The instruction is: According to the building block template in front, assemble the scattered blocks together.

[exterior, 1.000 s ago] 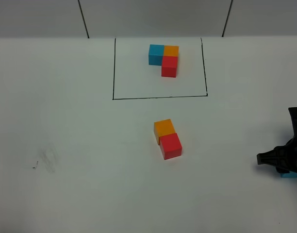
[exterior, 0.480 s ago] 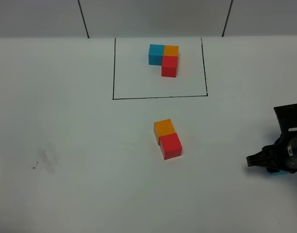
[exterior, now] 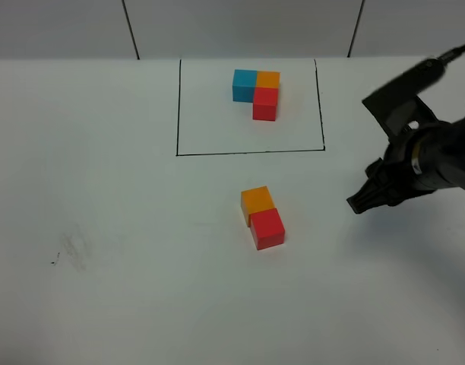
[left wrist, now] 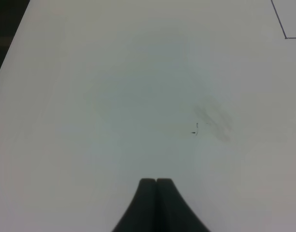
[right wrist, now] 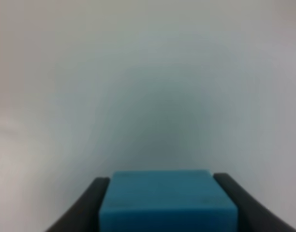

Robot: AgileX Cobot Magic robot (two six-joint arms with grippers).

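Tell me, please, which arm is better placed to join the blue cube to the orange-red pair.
Right: the right end effector holds the blue cube near the orange cube and red cube; the left end effector is shut, empty.

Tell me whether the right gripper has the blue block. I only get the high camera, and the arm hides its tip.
Observer: Yes. The right wrist view shows the sky blue cube clamped in the right gripper, a finger on each side of it.
Operator: And the left gripper? It isn't in my picture at all.
Observer: The left wrist view shows the left gripper shut, with nothing between its fingers, facing the white table.
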